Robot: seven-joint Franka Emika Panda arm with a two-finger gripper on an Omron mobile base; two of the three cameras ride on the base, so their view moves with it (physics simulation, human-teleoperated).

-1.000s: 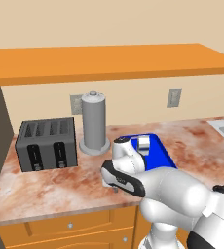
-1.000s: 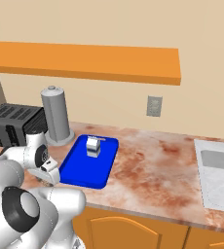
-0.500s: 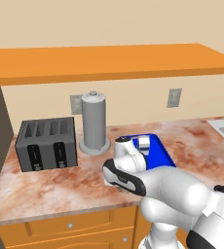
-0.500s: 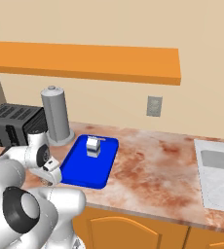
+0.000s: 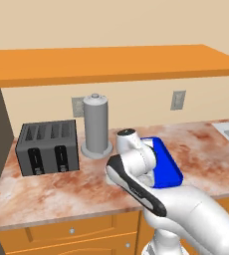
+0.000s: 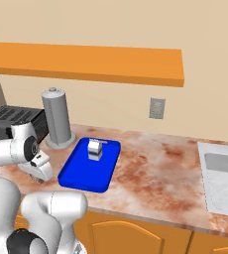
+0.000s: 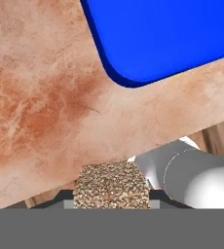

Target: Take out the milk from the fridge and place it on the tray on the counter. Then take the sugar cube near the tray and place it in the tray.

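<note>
The tiny tan speckled sugar cube (image 7: 113, 186) sits between my gripper's (image 7: 112, 200) two dark fingertips, which are shut on it, just above the marbled counter (image 7: 46, 97). The blue tray (image 7: 172, 39) lies a short way ahead of the cube in the hand view. In the right base view my gripper (image 6: 38, 177) hangs low over the counter (image 6: 155, 168) just left of the tray (image 6: 79, 174). The white and blue milk (image 6: 94, 149) carton stands upright in the tray's far half. In the left base view my arm covers most of the tray (image 5: 167, 170). The fridge is out of view.
A dark toaster (image 5: 48, 148) and a tall grey canister (image 5: 96, 127) stand at the back left of the counter. An orange wall shelf (image 5: 111, 62) runs overhead. A sink (image 6: 225, 178) lies at the far right. The counter's front edge is close under the hand.
The jaws have closed on the sugar cube. The arm has clearly moved, and the milk and tray stay where they were.
</note>
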